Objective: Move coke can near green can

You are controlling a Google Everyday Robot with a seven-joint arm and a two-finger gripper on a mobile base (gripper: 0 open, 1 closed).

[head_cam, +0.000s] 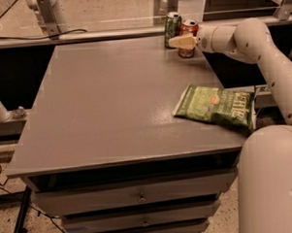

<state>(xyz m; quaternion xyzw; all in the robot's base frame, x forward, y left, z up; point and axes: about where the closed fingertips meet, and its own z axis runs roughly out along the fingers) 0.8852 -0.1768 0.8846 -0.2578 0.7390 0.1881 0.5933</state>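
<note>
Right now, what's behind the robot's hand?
The coke can stands behind the gripper, at the far edge of the table beside the green can. The gripper covers its middle, so only its top and bottom show.

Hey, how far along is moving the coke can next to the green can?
Nearly done: the coke can stands right beside the green can at the far edge of the table. In hand: the gripper is at the coke can. Left: release, if not done, and pull away.
</note>
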